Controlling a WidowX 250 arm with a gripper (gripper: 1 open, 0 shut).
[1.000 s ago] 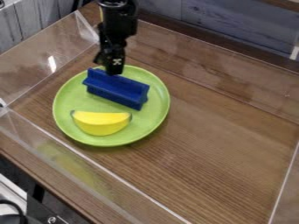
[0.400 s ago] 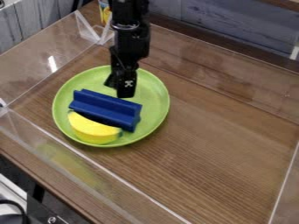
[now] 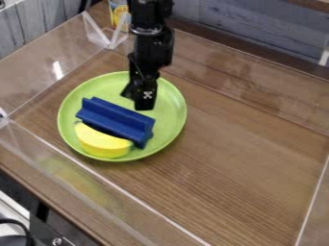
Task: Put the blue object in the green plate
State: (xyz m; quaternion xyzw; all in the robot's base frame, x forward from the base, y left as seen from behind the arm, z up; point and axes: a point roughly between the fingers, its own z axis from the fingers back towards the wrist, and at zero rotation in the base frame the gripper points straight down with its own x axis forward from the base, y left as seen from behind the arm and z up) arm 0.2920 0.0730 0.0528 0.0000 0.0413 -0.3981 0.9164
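Block: the blue block (image 3: 115,120) is laid inside the plate, propped partly on the yellow piece (image 3: 100,143).
Plate: the green plate (image 3: 174,110) is set on the wooden table (image 3: 244,163).
Gripper: the gripper (image 3: 139,100) is pointed down over the plate, jaws parted, nothing held.
Surround: clear walls (image 3: 38,53) are seen around the table.

The slim black robot arm (image 3: 150,38) is built of boxy segments, ending in a narrow black two-fingered gripper (image 3: 138,99) bearing a small white marking; something yellow shows beside its top.
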